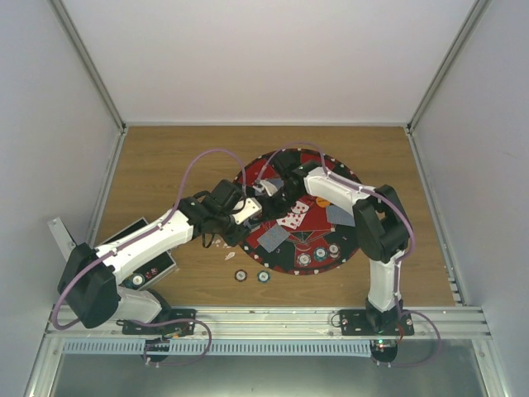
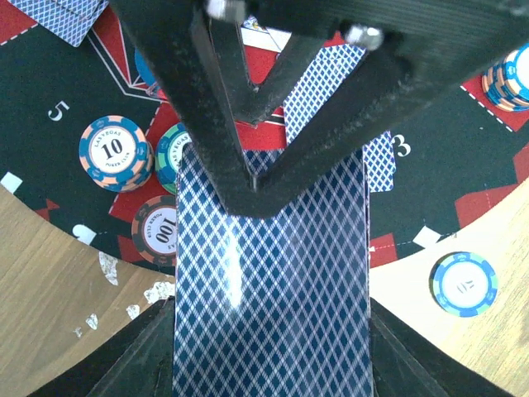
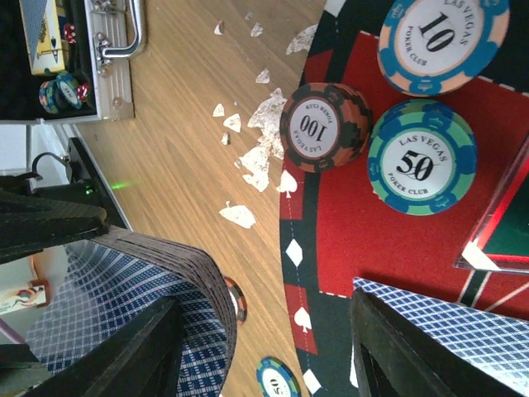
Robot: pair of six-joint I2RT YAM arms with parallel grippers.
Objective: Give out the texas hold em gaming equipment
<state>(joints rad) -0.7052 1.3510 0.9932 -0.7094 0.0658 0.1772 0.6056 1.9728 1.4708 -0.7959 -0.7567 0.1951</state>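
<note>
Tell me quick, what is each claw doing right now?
Left gripper: closed on the deck of cards.
Right gripper: open, holding nothing.

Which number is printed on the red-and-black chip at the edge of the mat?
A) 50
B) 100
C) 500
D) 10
B: the red-and-black chip shows 100 on its white centre, while the 10 chip is blue and peach and the 50 chip is teal.
</note>
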